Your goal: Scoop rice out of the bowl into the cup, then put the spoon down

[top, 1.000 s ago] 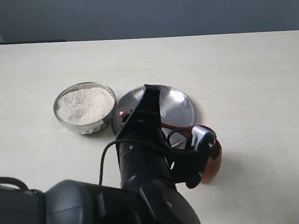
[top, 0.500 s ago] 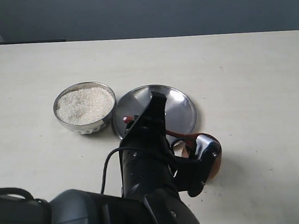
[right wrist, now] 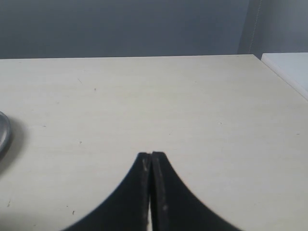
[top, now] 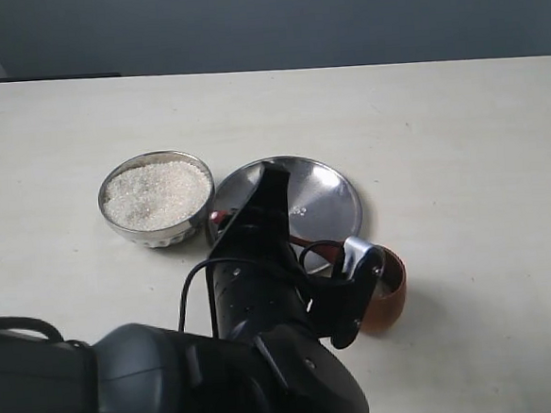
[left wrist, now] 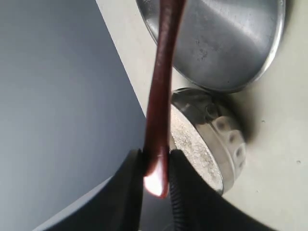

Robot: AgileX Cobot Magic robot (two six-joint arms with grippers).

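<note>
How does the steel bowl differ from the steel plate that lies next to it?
The bowl is narrower and deeper, while the plate is wider and almost flat. The bowl has a fluted lower wall, while the plate looks smooth. The bowl is full of rice, while the plate is nearly bare. Both are round and made of shiny steel.

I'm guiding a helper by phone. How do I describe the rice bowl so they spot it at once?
On the pale table, find the wide flat steel plate. Just left of it in the exterior view sits the bowl: smaller, deeper, fluted below, and the only steel dish full of white rice.
</note>
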